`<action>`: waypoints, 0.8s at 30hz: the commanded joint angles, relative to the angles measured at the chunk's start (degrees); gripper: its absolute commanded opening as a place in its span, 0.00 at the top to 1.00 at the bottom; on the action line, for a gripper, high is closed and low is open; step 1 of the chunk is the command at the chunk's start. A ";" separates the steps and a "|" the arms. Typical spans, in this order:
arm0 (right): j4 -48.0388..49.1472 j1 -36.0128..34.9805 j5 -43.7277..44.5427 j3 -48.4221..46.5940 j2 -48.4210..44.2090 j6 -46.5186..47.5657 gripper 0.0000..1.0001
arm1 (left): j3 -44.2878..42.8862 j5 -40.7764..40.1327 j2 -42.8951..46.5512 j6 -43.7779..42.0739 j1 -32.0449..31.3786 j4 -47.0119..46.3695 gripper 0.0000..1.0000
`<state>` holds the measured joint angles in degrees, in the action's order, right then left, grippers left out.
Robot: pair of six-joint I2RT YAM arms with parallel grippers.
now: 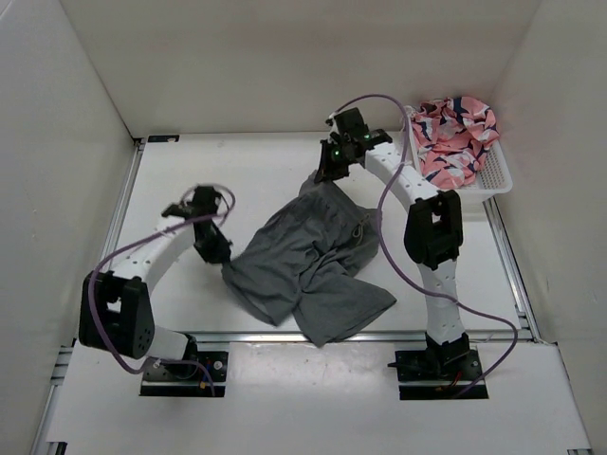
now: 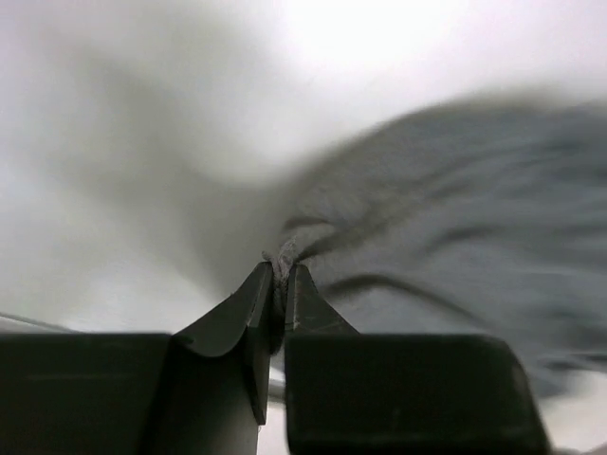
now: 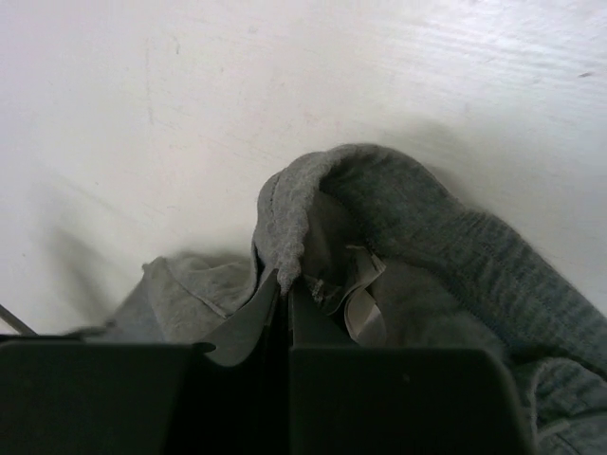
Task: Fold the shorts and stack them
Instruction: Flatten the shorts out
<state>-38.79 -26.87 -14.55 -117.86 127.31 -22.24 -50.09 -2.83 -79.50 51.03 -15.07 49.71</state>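
**Grey shorts [image 1: 308, 265] between two arms**

Lie rumpled on the white table [image 1: 237, 171], one leg reaching toward the near edge. Meet the left gripper [image 1: 225, 257] at the left corner and the right gripper [image 1: 328, 176] at the far edge. Far right, well apart: white basket [image 1: 500, 178] holding a pink, white and navy garment [image 1: 457, 133].

Dark grey soft fabric shorts [image 1: 308, 270] lie in the middle of the white table [image 1: 237, 180], between the 2 arms. The left gripper [image 1: 220, 258] pinches their left edge, and the right gripper [image 1: 327, 175] pinches their far edge. At the far right, a white slotted plastic basket [image 1: 498, 180] holds a pink, white and navy patterned garment [image 1: 455, 137].
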 commanded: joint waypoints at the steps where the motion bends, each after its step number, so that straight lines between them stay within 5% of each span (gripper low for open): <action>1: 0.12 4.63 -1.70 -8.59 -3.73 0.71 1.00 | -18.77 -7.36 -0.47 -5.75 4.51 3.97 0.90; 8: -0.87 12.54 -9.09 -27.86 -8.20 0.18 1.00 | -62.77 -8.25 -10.05 -11.47 10.24 15.06 0.90; 12: 1.34 14.22 -8.93 -24.35 -18.20 3.77 1.00 | -71.55 -6.66 -9.89 -13.06 11.47 13.66 0.90; 17: 2.66 14.22 -3.83 -4.74 -31.48 12.29 1.00 | -64.81 -3.51 -2.26 -14.11 11.99 9.71 0.90; 21: 11.59 11.94 3.63 24.11 -50.69 13.80 1.00 | -42.03 -1.05 7.41 -11.75 9.28 5.67 0.90; 22: 12.84 11.93 4.87 29.74 -53.97 13.11 0.94 | -36.98 -0.51 9.61 -11.74 8.75 4.87 0.90; 23: 13.73 11.32 8.88 40.59 -59.75 10.40 0.85 | -31.71 2.27 11.63 -10.78 8.74 2.00 0.82; 24: 14.52 10.71 10.92 46.00 -62.59 9.07 0.73 | -26.69 4.13 14.79 -9.64 8.13 0.75 0.61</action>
<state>-27.16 -15.66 -13.37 -85.56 70.67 -12.69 -86.83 -2.11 -69.01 39.79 -6.44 53.17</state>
